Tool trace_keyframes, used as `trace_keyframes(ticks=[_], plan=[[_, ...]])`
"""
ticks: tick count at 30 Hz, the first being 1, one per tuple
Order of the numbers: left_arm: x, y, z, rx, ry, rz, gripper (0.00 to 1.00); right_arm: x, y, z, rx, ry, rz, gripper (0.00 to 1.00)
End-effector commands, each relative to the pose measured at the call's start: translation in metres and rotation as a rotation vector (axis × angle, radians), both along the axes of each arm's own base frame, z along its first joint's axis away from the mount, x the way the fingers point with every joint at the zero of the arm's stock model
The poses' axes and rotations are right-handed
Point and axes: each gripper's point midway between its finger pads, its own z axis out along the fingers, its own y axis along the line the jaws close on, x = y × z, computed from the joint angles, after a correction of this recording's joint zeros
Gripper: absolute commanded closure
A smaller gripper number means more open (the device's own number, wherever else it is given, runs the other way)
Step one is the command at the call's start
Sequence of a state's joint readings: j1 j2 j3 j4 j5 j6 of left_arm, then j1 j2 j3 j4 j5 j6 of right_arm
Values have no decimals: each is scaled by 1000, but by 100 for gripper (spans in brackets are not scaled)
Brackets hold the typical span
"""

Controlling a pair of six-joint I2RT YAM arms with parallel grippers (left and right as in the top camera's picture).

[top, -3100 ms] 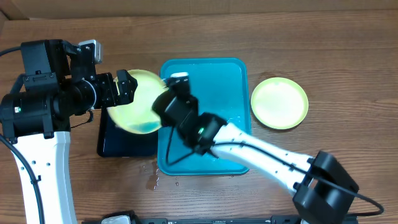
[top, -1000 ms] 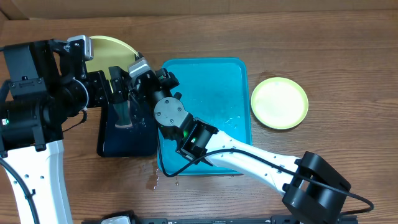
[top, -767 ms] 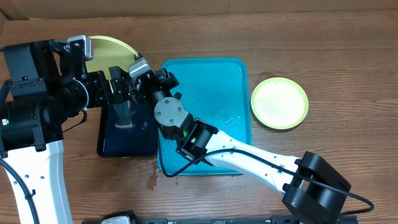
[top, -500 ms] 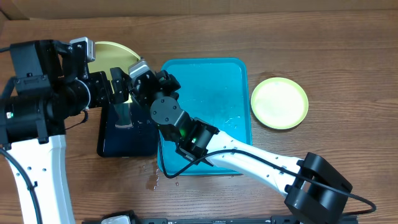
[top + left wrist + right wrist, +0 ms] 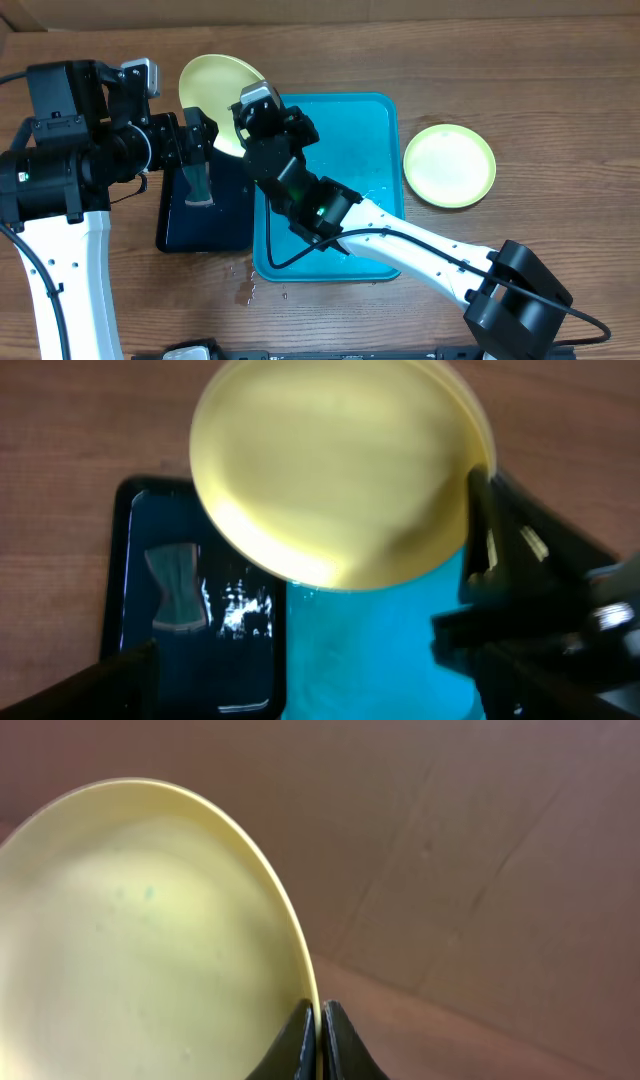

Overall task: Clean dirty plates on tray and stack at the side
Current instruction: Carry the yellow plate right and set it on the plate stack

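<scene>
Item one, nearest the robot: a wet patch (image 5: 246,290) is glistening on the wooden table (image 5: 560,90) just off the near-left corner of the turquoise tray (image 5: 365,140). Item two: the turquoise tray is lying flat at mid-table, its floor showing wet streaks and carrying no plate. Item three: a smaller black tray (image 5: 225,225) is sitting against its left side, holding a pale hourglass-shaped item (image 5: 197,186) whose kind cannot be told. Item four: the left gripper (image 5: 203,140) is hovering over the far end of the black tray, its jaws standing wide apart and gripping nothing. Item five: the right gripper (image 5: 319,1035) is reaching across the tray's far-left corner, its fingers (image 5: 300,1042) pressing together on the rim of a yellow-green plate (image 5: 215,85). Item six: that plate is being held aloft, face toward the left wrist camera, overlapping the far ends of both trays in that view. Item seven, off to the right: a second plate (image 5: 449,165), light green with a whitish centre, is resting flat on the table beside the turquoise tray, apart from it.
</scene>
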State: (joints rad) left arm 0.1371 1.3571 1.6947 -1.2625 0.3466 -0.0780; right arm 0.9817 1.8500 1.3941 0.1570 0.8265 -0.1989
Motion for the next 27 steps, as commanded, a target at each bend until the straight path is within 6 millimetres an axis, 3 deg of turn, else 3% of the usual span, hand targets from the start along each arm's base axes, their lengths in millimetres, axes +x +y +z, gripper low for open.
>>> trace_keyframes(ticks=[1, 3, 7, 11, 15, 19, 22, 27], plan=[[7, -3, 2, -19, -20, 4, 0, -4, -8, 29, 94, -10, -27, 96], [12, 3, 5, 1, -43, 33, 1, -2, -10, 21, 136, 34, -22, 96], [18, 24, 17, 56, -77, 151, 0, 3, 9, -5, 270, 211, 157, 96], [14, 31, 32, 69, -114, 171, 0, 14, -3, -26, 442, 378, 155, 96], [12, 34, 28, 85, -96, 185, 0, 20, -9, -39, 598, 557, 218, 96], [10, 34, 24, 85, -74, 184, 0, 20, -12, -43, 629, 654, 307, 96], [10, 34, 24, 85, -73, 184, 0, 24, -31, -58, 610, 704, 251, 96], [10, 34, 23, 85, -72, 184, 0, 37, -88, -81, 602, 794, 85, 96]])
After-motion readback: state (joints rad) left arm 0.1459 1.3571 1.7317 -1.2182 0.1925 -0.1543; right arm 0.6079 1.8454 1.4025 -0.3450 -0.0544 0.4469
